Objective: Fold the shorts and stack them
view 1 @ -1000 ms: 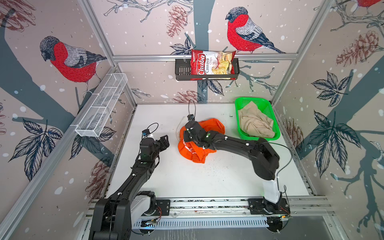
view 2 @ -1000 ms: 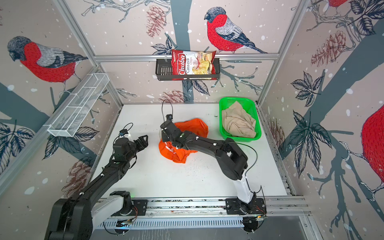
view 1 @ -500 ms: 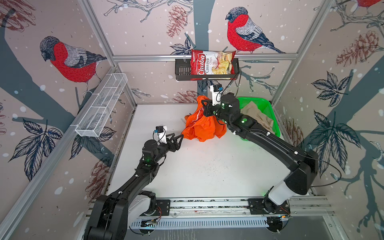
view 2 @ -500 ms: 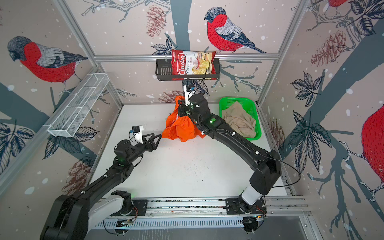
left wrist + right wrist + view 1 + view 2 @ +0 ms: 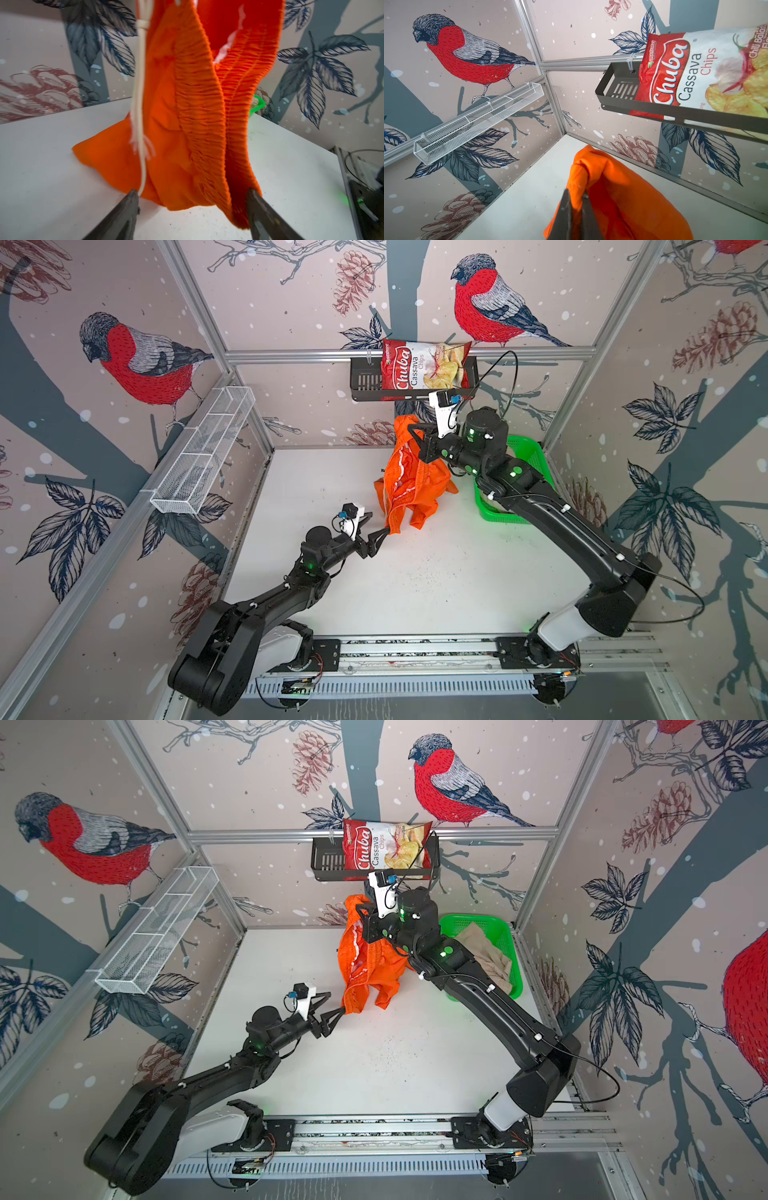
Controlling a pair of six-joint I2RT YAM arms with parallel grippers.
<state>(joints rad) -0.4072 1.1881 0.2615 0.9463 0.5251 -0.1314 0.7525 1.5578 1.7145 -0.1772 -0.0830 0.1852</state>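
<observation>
Both jaws now attend the orange shorts [image 5: 409,485]: right, clamped on cloth, have hoisted them off the table [image 5: 436,580]; left, wide open and empty, straddle the dangling waistband [image 5: 199,108]. Spreading looks next.

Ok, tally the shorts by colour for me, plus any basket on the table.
orange shorts: 1
beige shorts: 1
green basket: 1
total: 3

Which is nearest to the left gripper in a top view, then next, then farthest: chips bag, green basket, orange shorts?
1. Orange shorts, hanging right at the left gripper.
2. Green basket, off to the right.
3. Chips bag, high at the back.
</observation>
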